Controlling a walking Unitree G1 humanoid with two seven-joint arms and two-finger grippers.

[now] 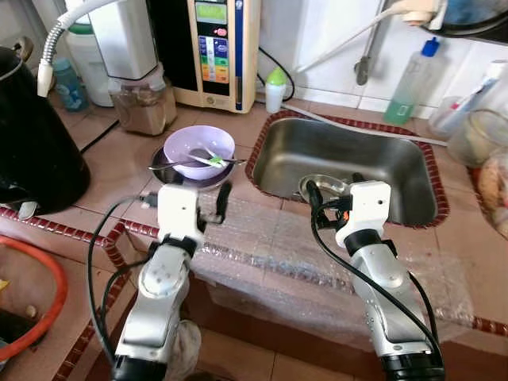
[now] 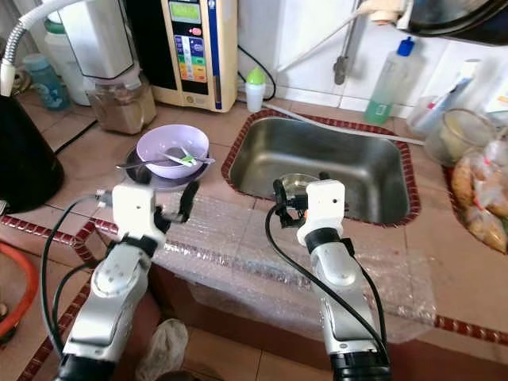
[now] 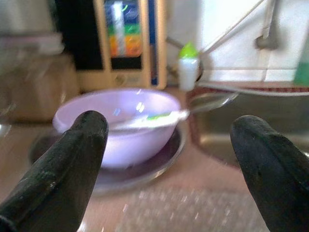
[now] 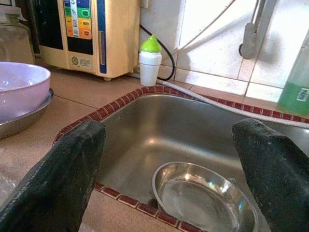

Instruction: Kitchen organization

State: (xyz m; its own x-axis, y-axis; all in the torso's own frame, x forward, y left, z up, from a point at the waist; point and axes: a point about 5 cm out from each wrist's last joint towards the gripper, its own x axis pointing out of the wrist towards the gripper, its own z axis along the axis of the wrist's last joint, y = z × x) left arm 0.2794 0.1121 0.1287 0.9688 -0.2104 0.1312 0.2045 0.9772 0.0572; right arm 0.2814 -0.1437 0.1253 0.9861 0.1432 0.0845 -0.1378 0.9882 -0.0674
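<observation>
You've got both arms raised over the counter edge, above a sheet of bubble wrap (image 1: 333, 262) that drapes over the front.

Left gripper (image 3: 169, 159): jaws spread wide, holding nothing. It points at the lilac bowl (image 1: 199, 148), which sits on a shallow steel plate (image 1: 163, 168) just left of the sink. A spoon with a green tip (image 1: 208, 160) lies across the bowl, and a longer metal utensil (image 1: 186, 164) rests over the plate rim. The gripper sits close in front of the bowl, not touching it.

Right gripper (image 4: 169, 169): jaws also spread wide, empty. It hangs at the near rim of the stainless sink (image 1: 397, 171) and looks down into it. A steel bowl (image 4: 203, 198) sits upright on the sink floor at the near wall, between the fingers in the wrist view but well below them.

Behind the sink: small white bottle with green cap (image 1: 275, 89), green dish-soap bottle (image 1: 410, 83), tap (image 1: 365, 55). Water ionizer (image 1: 214, 48) is on the counter left of it, with a filter jar (image 1: 143, 103) beside it. Black kettle (image 1: 32, 143) sits far left.
</observation>
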